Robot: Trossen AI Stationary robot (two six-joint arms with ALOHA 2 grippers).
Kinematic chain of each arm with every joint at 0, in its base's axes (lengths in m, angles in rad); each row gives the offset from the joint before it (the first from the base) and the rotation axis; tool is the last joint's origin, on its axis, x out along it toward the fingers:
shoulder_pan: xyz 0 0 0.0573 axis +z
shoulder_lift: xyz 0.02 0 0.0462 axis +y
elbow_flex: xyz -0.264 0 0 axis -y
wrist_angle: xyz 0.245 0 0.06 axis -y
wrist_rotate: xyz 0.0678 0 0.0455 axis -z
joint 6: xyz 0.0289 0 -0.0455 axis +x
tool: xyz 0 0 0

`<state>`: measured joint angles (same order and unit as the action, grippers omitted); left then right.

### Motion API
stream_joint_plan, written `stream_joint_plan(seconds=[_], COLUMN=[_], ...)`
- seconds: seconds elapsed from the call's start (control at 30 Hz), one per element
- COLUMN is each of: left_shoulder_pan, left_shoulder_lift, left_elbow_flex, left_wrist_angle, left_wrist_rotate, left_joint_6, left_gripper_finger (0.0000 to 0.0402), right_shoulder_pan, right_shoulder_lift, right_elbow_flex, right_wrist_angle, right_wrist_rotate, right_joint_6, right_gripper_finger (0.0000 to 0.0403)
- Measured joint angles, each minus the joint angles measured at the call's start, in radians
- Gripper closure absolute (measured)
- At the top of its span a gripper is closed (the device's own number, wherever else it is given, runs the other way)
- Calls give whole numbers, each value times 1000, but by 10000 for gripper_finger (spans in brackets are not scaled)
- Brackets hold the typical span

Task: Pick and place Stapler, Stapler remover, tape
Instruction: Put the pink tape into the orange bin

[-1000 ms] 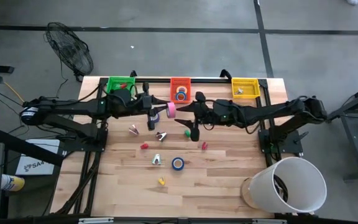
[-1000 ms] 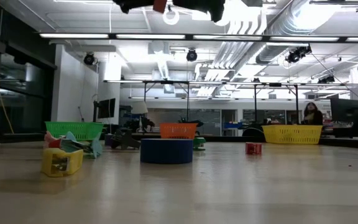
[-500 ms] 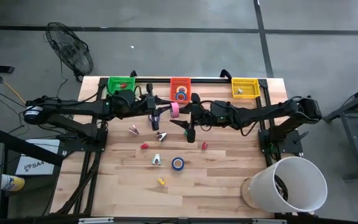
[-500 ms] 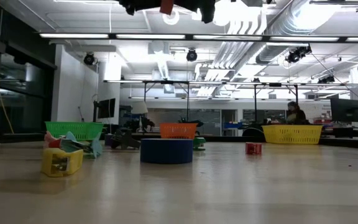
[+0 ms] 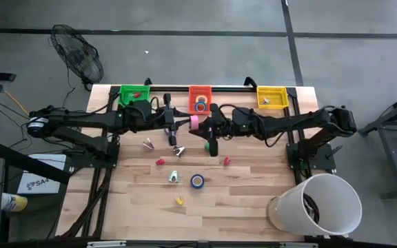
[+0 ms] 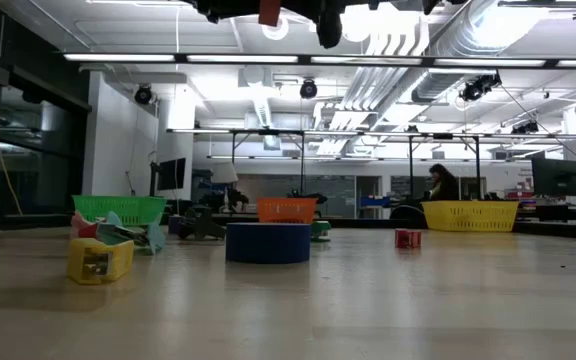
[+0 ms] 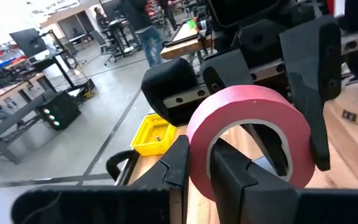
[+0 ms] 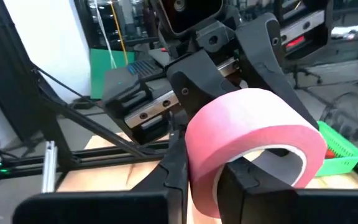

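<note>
A pink tape roll (image 5: pixel 194 122) hangs in the air above the table's far middle, in front of the orange bin (image 5: pixel 200 96). My left gripper (image 5: pixel 186 122) is shut on its left side and my right gripper (image 5: pixel 202 125) on its right side. A blue tape roll (image 5: pixel 197 181) lies flat on the table, and another (image 5: pixel 200 106) lies in the orange bin. Claw-shaped staple removers (image 5: pixel 147 144), (image 5: pixel 178 150), (image 5: pixel 174 177) and small coloured pieces lie scattered on the wood. I cannot tell which of the pieces is a stapler. My left gripper pinches the pink roll's wall (image 7: pixel 199 155), with one finger (image 7: pixel 232 177) inside the ring and one (image 7: pixel 176 163) outside. It comes level from the table's left. The roll stands on edge, lifted clear of the table. My right gripper pinches the opposite wall of the roll (image 8: pixel 202 177), with one finger (image 8: pixel 244 183) inside the ring and one (image 8: pixel 171 169) outside. It comes level from the table's right, facing the left gripper across the roll.
A green bin (image 5: pixel 134 93) and a yellow bin (image 5: pixel 272 97) flank the orange one along the far edge. Red (image 5: pixel 160 161), green (image 5: pixel 207 146) and yellow (image 5: pixel 179 201) pieces lie mid-table. A white bucket (image 5: pixel 319 203) stands off the right near corner.
My right gripper has moved toward the table's left, up to the pink roll held by my left gripper, and has shut on the roll's free side. The roll has stayed in the air, drifting slightly to the right with my left gripper.
</note>
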<state>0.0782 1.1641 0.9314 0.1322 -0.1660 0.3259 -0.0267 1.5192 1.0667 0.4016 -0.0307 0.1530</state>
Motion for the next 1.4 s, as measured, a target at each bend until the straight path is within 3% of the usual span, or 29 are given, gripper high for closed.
stream_joint_plan(seconds=[0.13,0.3,0.47,0.57,0.77,1.03,1.2,1.4], left_shoulder_pan=[1,2,1,2,1,1,1,1], left_shoulder_lift=[1,-15,-90,-150,-250,-294,-294,-297], left_elbow_flex=[0,-1,-1,-1,-1,-1,-1,-1], left_wrist_angle=[-3,-23,-132,-203,-304,-384,-388,-401], left_wrist_rotate=[-6,-34,-144,-231,-337,-345,-345,-350], left_joint_6=[20,29,62,72,86,111,123,166], left_gripper_finger=[338,252,169,145,147,160,161,161], right_shoulder_pan=[-18,-40,-83,-125,-229,-325,-327,-355], right_shoulder_lift=[0,-1,-1,-1,-1,11,119,358], right_elbow_flex=[0,-1,-1,-1,-1,44,261,590], right_wrist_angle=[-8,-49,-112,-140,-211,-282,-470,-864], right_wrist_rotate=[-18,-11,16,48,107,84,87,133], right_joint_6=[30,67,116,151,268,285,192,179], right_gripper_finger=[365,367,367,367,367,367,367,367])
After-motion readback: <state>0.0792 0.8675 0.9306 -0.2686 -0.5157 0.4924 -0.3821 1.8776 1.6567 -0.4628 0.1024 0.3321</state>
